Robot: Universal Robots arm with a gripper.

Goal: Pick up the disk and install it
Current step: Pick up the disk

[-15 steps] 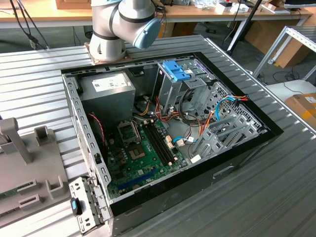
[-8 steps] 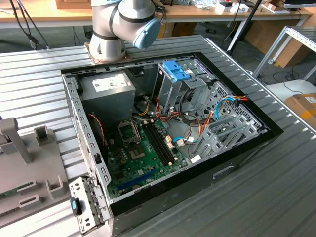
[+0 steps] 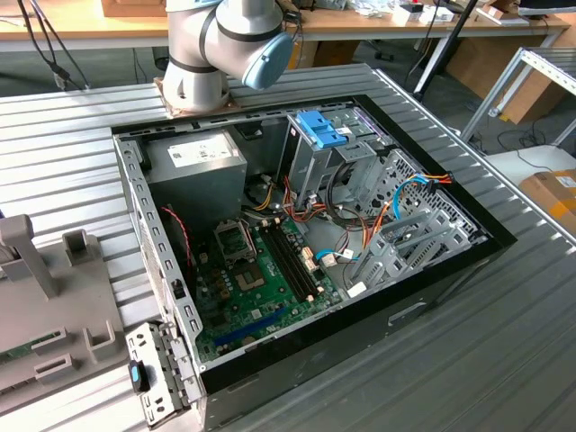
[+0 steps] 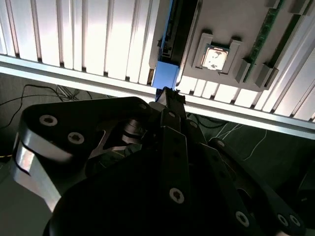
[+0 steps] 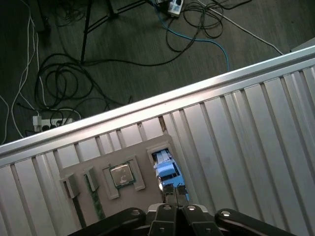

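Note:
In both wrist views I look down from well above a grey fixture block (image 5: 125, 189). The disk (image 5: 165, 168) stands in a slot at one end of the block, showing its light blue carrier bracket and a sliver of grey metal. In the second wrist view the disk's blue bracket end (image 4: 165, 76) sits just past my fingertips. My gripper (image 5: 173, 190) hangs over that slot, clear of the disk. Its fingers (image 4: 170, 101) are shut together with nothing between them.
The fixture (image 3: 45, 297) lies at the exterior view's left, beside the open computer case (image 3: 153, 216). A tall metal cage with a blue latch (image 3: 321, 129) stands inside the case. A processor chip (image 5: 121, 175) and a memory stick (image 5: 97, 204) sit in the fixture. Cables litter the floor (image 5: 98, 59) past the table edge.

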